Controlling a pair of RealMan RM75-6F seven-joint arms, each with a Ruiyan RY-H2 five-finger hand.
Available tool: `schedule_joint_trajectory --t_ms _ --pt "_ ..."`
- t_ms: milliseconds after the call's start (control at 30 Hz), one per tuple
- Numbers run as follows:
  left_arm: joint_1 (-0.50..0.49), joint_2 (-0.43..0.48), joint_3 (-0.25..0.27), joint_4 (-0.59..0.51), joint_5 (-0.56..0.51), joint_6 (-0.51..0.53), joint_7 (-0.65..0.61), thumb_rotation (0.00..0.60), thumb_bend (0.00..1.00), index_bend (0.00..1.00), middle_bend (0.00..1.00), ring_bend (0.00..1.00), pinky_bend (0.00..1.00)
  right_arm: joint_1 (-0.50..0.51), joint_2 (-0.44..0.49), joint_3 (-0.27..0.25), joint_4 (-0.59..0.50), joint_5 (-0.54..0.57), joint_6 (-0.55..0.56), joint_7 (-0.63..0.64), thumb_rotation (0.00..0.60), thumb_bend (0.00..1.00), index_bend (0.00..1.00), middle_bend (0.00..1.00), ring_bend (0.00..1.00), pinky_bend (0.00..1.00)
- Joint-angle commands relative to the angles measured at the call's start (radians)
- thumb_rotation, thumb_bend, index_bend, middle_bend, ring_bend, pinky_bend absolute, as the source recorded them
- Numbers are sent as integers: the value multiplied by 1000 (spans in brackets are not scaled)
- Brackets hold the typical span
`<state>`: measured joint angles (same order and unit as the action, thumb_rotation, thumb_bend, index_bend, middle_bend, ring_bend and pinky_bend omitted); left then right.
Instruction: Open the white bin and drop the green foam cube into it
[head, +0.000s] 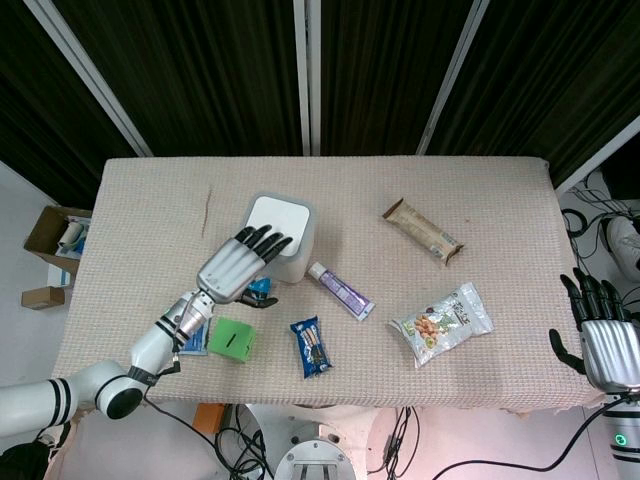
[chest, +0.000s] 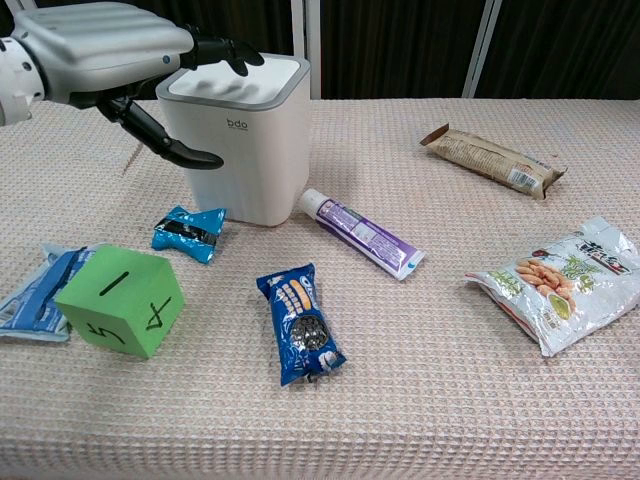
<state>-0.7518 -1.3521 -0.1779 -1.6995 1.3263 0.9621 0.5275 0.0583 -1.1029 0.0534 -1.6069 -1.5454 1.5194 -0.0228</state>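
**Left hand over the bin lid, cube not yet picked up**

Your left hand is over the near-left edge of the white bin. Its fingers are spread, it holds nothing, and the fingertips reach onto the lid, which is shut. The thumb hangs down in front of the front wall of the bin. I cannot tell if the fingertips really press on the lid or are only just above it.

The first risk, as I judge it, is the bin itself. It looks light and it stands free on the table, so a sideways push from the fingers may slide or tip it instead of opening the lid. If the lid is a press type, you need to push straight down; a push at the rim may do nothing.

The second risk is the clutter. A small blue packet lies just in front of the bin, and a toothpaste tube touches or nearly touches its right lower corner. A low sweep of the arm can drag them.

The green foam cube lies on the table near the front edge, below your left hand and well apart from the bin. It rests partly beside a flat blue pouch, so you may catch the pouch with the cube.

Your right hand is at the far right edge, fingers apart, holding nothing.
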Motion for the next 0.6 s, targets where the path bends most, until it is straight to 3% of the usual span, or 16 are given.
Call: schedule_joint_trajectory --t_ms 33,433,600 --pt "-2 1 4 -1 -1 4 5 285 157 66 138 81 206 1 -5 1 10 -13 10 11 600 339 0 0 0 0" --pt "-10 -1 22 20 -23 15 8 286 157 66 156 81 206 3 -20 -1 31 -16 8 22 600 341 0 0 0 0" --pt "-13 -1 35 28 -14 13 -6 338 157 67 221 81 205 4 -26 -2 38 -14 5 22 600 343 0 0 0 0"
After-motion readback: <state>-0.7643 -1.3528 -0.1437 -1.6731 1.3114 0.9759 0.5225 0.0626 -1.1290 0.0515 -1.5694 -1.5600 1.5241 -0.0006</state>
